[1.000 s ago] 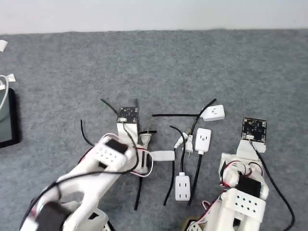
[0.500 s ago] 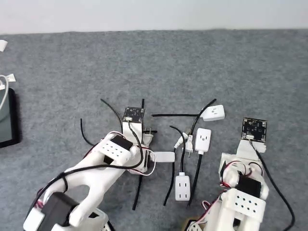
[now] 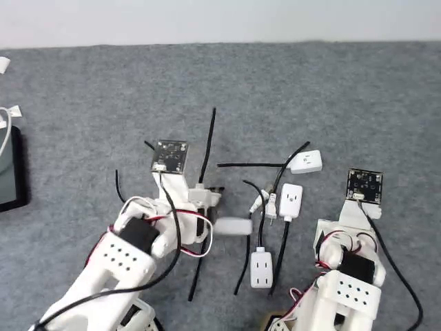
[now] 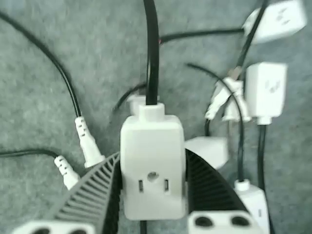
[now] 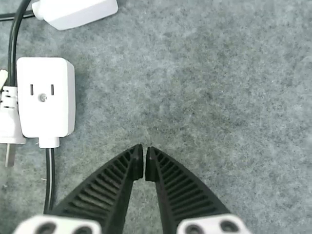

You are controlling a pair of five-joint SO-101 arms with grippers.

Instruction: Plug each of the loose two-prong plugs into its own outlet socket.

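Outlet socket (image 4: 152,146), left of centre, is clamped in the left gripper (image 4: 152,157). Right gripper (image 5: 145,157) is pinched closed, empty. Judged step: socket secured. Next: align a loose two-prong plug (image 4: 87,142) with its slots.

The left arm (image 3: 131,252) has lifted the white socket it holds. The socket block (image 4: 152,146) clamped in the left end effector (image 4: 152,163) has turned. Its black cord (image 3: 209,141) now runs straighter, its tip reaching farther out past that socket.
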